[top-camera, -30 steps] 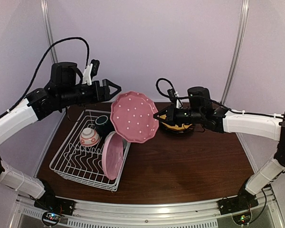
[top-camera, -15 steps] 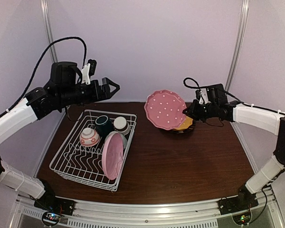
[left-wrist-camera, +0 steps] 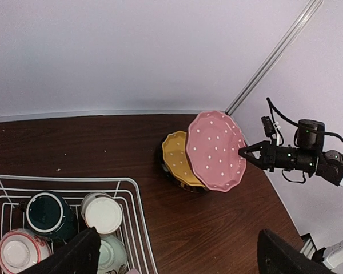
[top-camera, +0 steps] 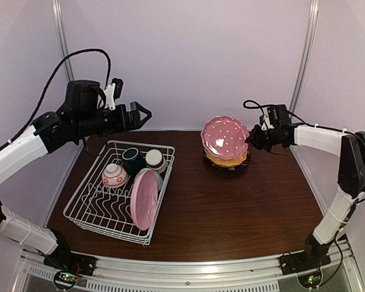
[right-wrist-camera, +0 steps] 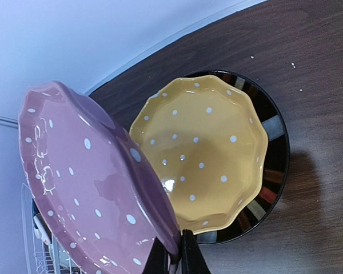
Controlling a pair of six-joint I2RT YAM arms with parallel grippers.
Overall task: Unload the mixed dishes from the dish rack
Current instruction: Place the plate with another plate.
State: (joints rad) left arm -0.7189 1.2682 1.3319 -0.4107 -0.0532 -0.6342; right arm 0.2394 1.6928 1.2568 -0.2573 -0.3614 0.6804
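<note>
My right gripper (top-camera: 250, 139) (right-wrist-camera: 176, 254) is shut on the rim of the red-pink dotted plate (top-camera: 224, 135) (right-wrist-camera: 91, 188), which tilts over the yellow dotted plate (top-camera: 226, 159) (right-wrist-camera: 203, 154). That one lies in a dark brown plate (right-wrist-camera: 274, 154) at the back right. The white wire dish rack (top-camera: 85, 216) on the left holds an upright light pink plate (top-camera: 143, 198), a dark green cup (left-wrist-camera: 46, 212), a beige cup (left-wrist-camera: 103, 214), a pale green cup (left-wrist-camera: 111, 254) and a white-red bowl (top-camera: 114, 175). High above the rack's far edge, my left gripper (top-camera: 143, 115) (left-wrist-camera: 177, 257) is open and empty.
The dark wooden table (top-camera: 231, 213) meets pale walls at the back and sides, with metal corner posts (top-camera: 304, 67). A cable (top-camera: 255, 104) loops over my right wrist.
My right arm has carried the red-pink dotted plate from beside the rack rightwards and down over the stacked plates. The left arm has hardly moved.
</note>
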